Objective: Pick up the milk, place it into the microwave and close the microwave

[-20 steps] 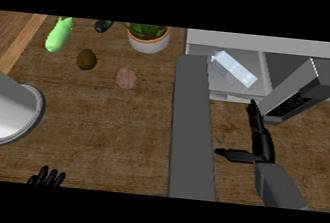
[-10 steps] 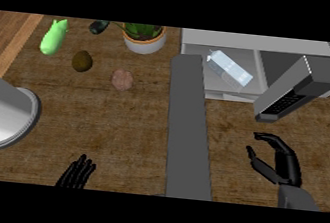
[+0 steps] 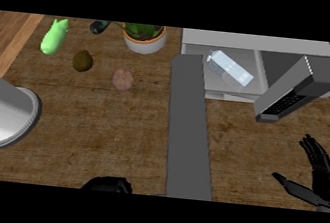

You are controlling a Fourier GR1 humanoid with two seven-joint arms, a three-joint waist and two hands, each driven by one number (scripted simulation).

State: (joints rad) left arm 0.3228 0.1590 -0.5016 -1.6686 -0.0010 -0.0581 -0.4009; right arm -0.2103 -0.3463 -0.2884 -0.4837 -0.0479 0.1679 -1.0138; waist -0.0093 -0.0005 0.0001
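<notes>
The milk (image 3: 229, 71), a pale carton, lies tilted inside the open microwave (image 3: 267, 45) at the upper right. The microwave's door (image 3: 189, 136) stands open as a long grey slab that runs down the middle of the counter to the lower edge. My right hand (image 3: 320, 174) hovers open at the lower right, fingers straight and thumb spread, below the microwave's dark control panel (image 3: 294, 95) and apart from it. My left hand (image 3: 108, 184) shows only as a black shape at the lower edge, just left of the door's near end.
A big grey cylinder (image 3: 1, 113) lies at the left edge. At the back stand a potted plant (image 3: 144, 35), a green vegetable (image 3: 54, 36), a dark item (image 3: 98, 25), a brown fruit (image 3: 82, 60) and a potato (image 3: 123, 79).
My right hand has drawn back from the microwave toward the lower right. My left hand has slid right along the lower edge, toward the door's near end. The milk has stayed inside.
</notes>
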